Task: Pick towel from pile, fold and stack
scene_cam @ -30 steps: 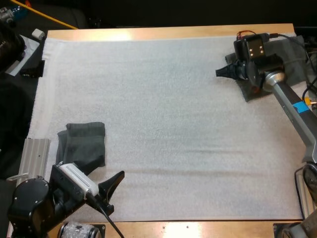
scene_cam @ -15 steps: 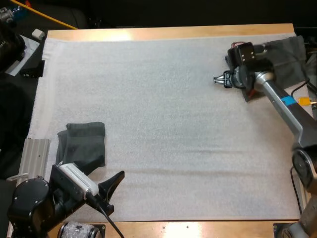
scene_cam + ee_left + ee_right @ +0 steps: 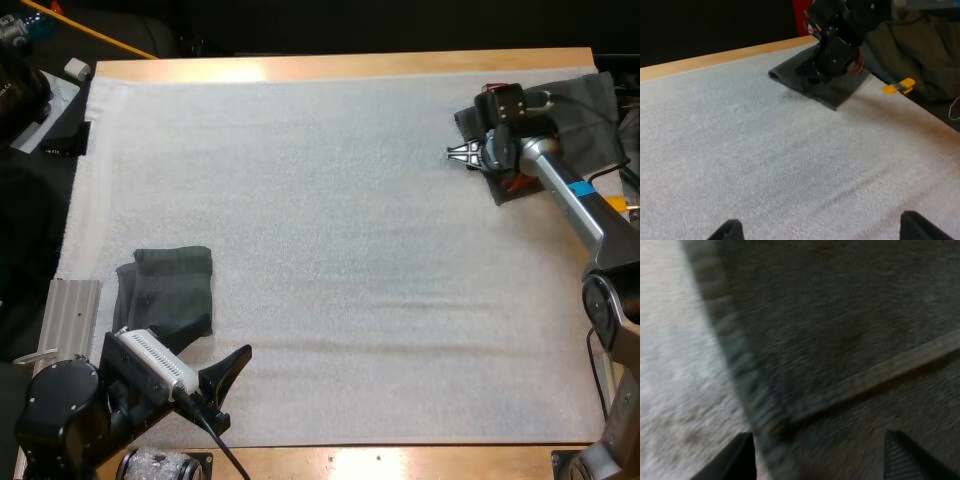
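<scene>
Right fingers [image 3: 462,153] are standing apart, gripping nothing, at the 9 o'clock edge of the towel pile [image 3: 592,108], which is sitting at 2 o'clock on the mat [image 3: 330,230]. In the right wrist view the towel's hemmed edge [image 3: 735,370] is running between the two tips: one over mat, one over cloth. Left fingers [image 3: 232,362] are also released, hanging at 7 o'clock near the desk [image 3: 300,66] front edge, just beside the folded towel [image 3: 165,290] at 8 o'clock. Versus 0.5 s ago: right fingers are shifting toward 3 o'clock, closer onto the pile; left arm and folded towel unchanged.
</scene>
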You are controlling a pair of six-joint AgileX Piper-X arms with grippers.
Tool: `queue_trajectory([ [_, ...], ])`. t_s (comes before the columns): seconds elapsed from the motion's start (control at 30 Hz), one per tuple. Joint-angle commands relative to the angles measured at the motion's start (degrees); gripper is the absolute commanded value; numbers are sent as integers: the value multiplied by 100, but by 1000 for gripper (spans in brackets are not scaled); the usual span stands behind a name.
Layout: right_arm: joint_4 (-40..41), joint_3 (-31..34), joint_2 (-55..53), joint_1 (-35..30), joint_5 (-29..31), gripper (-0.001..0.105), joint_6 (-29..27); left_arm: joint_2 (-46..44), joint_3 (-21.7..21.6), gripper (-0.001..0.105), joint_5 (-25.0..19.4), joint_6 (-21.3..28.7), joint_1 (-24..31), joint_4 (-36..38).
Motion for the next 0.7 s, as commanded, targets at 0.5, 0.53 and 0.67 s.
queue_trajectory([
  [0.5, -76, -117, 255, -244, -95, 13, 200, 2, -23, 61, 29, -37, -17, 61],
  [0.53, -67, -130, 240, -236, -126, 4, 174, 1, -22, 61, 30, -39, -18, 65],
  [0.67, 23, -147, 206, -196, -169, 0, 21, 24, -29, 61, 29, -32, -18, 66],
])
